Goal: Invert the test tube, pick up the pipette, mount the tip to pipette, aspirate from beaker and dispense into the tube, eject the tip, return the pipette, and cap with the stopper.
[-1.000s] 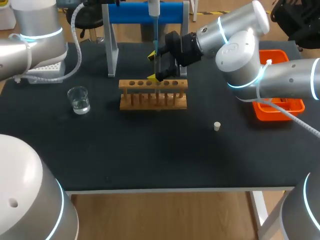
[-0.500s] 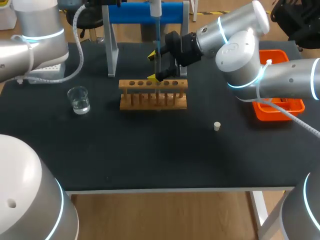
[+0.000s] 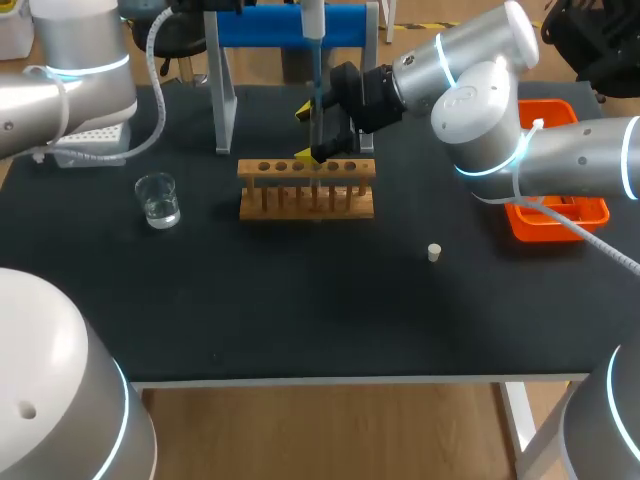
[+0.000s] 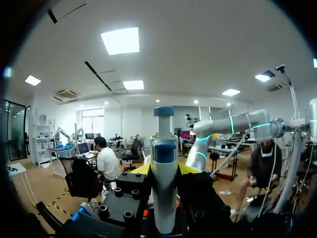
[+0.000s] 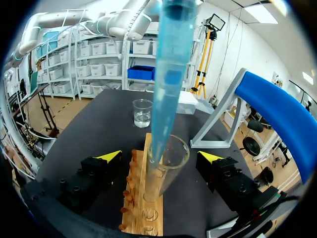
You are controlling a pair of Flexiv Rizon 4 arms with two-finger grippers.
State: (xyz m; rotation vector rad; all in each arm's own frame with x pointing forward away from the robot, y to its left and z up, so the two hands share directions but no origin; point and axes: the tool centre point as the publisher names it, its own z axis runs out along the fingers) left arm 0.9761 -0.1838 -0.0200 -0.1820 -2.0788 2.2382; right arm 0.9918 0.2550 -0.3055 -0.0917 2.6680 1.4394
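Observation:
A clear test tube (image 5: 167,159) stands upright in the wooden rack (image 3: 306,190), mouth up. My right gripper (image 5: 159,163) stands open around it, its yellow tips well clear on both sides; it shows at the rack's back edge (image 3: 306,133). The pipette (image 4: 163,163) is upright with my left gripper (image 4: 163,171) shut on its body. Its blue tip (image 5: 170,74) comes down from above into the tube's mouth (image 3: 316,110). The glass beaker (image 3: 158,200) with clear liquid stands left of the rack. The small white stopper (image 3: 434,252) lies right of the rack.
The blue pipette stand (image 3: 290,25) rises just behind the rack. A white tip box (image 3: 95,140) sits at the back left under my left arm. An orange tray (image 3: 555,212) lies at the right under my right arm.

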